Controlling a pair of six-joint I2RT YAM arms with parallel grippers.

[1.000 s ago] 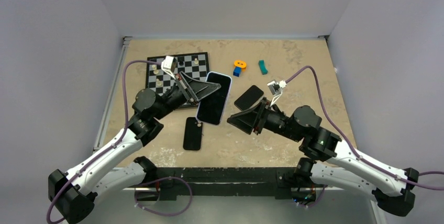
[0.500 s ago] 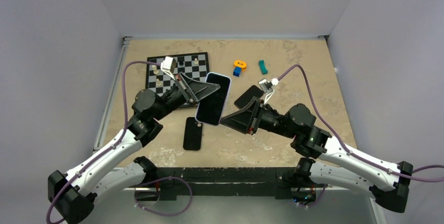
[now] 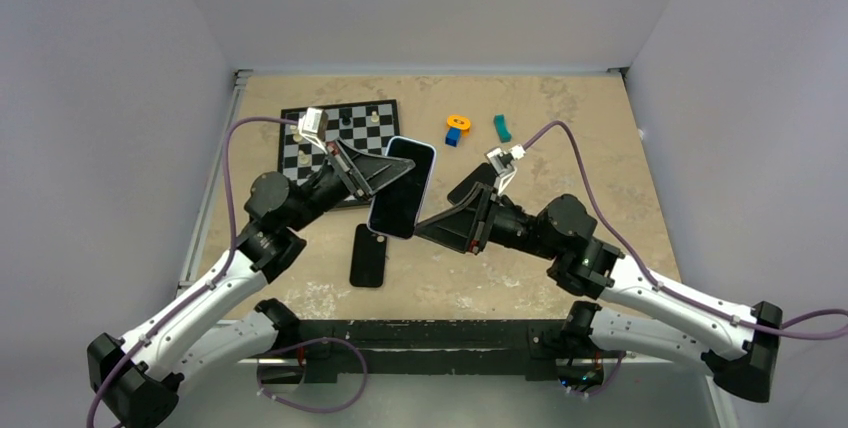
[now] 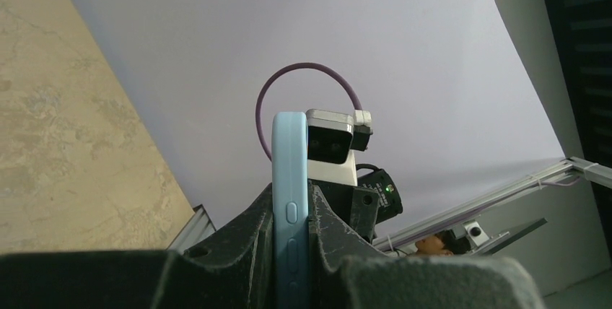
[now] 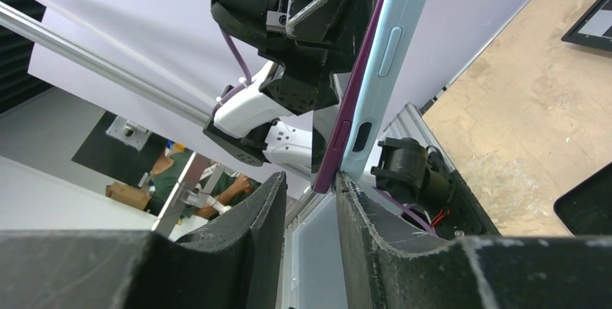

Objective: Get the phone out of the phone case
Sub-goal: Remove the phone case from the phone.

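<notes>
Phone: dark-screened handset (image 3: 400, 188) with a purple rim, held tilted in the air over the middle of the desk (image 3: 560, 98).
Phone case: pale blue shell (image 5: 390, 42) partly around the phone's back and sides. The phone is partly out of it.
Left gripper: (image 4: 290, 251) clenched on the cased phone, front and back, apparently to anchor it.
Right gripper: (image 5: 310, 188) jaws slightly open, grasping nothing. The phone's lower corner sits at their mouth, probably so they can pinch it and pry phone from case.
Desk: tan and mottled.
Also on desk: chessboard (image 3: 345, 133) under the left arm, a black slab (image 3: 369, 255) lying flat near the phone, and an orange-and-blue toy (image 3: 457, 126) farther back.
</notes>
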